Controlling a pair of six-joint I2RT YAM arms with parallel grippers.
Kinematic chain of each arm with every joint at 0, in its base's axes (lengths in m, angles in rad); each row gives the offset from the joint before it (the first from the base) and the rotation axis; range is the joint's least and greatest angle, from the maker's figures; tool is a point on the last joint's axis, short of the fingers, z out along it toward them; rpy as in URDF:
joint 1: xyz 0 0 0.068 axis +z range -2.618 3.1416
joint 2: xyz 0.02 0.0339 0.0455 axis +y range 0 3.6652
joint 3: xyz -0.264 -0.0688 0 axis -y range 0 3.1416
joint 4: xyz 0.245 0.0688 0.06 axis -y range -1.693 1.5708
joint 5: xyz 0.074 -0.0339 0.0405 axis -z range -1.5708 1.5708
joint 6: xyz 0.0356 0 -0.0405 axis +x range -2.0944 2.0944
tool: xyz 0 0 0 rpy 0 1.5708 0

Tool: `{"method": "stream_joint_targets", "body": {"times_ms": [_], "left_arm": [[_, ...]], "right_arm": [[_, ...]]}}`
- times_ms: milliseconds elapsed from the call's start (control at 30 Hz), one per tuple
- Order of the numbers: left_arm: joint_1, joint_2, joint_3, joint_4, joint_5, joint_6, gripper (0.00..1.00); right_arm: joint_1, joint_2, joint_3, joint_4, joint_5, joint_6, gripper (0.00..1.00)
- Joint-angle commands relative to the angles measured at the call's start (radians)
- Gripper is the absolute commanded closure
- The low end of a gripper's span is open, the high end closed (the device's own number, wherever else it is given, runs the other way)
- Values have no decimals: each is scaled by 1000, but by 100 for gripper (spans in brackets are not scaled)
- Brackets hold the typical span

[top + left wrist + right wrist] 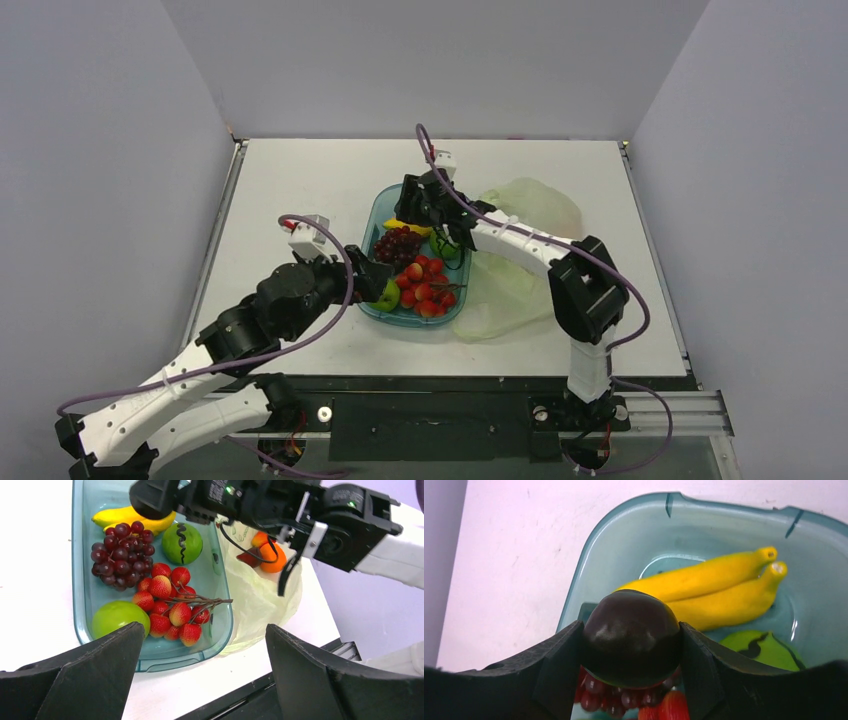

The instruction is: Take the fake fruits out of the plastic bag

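R gripper (631, 647) clamped on the dark plum (630, 625), held over the far end of the teal tray (589, 570). Just beyond its fingers lies the yellow banana bunch (719, 587); under them, maroon grapes (624, 698).

L gripper (204, 630) spread wide, nothing betw. fingers, at tray's near end. Green apple (119, 617) sits just ahead of its L finger, red berry cluster (170, 605) straight ahead, 2nd green fruit (181, 542) farther on, all in tray.

Plastic bag (260, 605) is ahead-right of L gripper, against tray's side, w/ orange (274, 560) + a red piece (247, 557) in it.
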Motion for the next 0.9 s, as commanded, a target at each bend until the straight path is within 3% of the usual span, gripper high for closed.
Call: {"method": "stream_joint_targets", "body": {"times_ms": [0, 267, 400, 633, 767, 867], "left_arm": [[4, 0, -15, 0, 15, -36, 9], [4, 34, -44, 47, 70, -53, 9], [4, 62, -52, 97, 95, -52, 9], [1, 126, -51, 146, 134, -63, 10], [1, 130, -67, 162, 148, -70, 10], [1, 152, -62, 175, 156, -67, 10]], "right_arm": [[-15, 85, 130, -2, 71, -59, 58], [-33, 67, 141, -49, 44, -113, 25], [-39, 11, 89, -52, -4, -156, 18], [-59, -70, 70, -154, -53, -152, 20], [-37, -223, -113, -144, -93, -141, 28], [-32, -395, -318, -147, -66, -134, 41]]}}
